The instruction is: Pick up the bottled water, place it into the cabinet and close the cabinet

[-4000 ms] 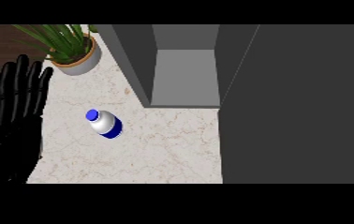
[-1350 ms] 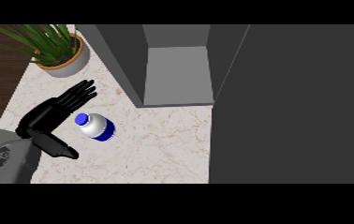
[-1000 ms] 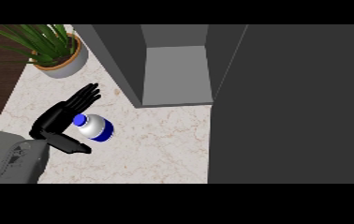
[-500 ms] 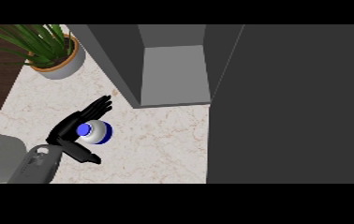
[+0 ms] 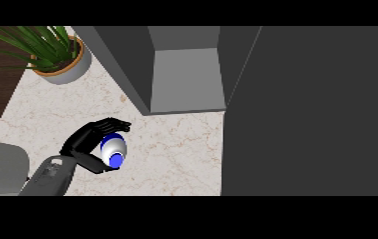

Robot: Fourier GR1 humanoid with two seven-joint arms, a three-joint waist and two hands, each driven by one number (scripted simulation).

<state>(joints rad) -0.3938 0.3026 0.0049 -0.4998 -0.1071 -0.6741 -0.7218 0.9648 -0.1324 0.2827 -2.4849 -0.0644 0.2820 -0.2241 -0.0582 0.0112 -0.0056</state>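
Observation:
The bottled water (image 5: 113, 150), white with a blue cap and blue band, is tipped in my left hand over the marble counter at the lower left. My left hand (image 5: 87, 142) wraps it from the left, fingers curled over its far side and the thumb below it. The dark grey cabinet (image 5: 184, 73) is open, its pale inner shelf facing the counter just beyond the bottle. Its open door (image 5: 303, 113) fills the right side of the view. My right hand does not show.
A potted plant (image 5: 55, 58) with long green leaves stands at the back left corner. The counter's left edge runs past the pot. Bare marble (image 5: 177, 153) lies between the bottle and the door.
My left hand came in from the left edge, moved to the bottle and curled its fingers round it. The view has shifted a little to the right.

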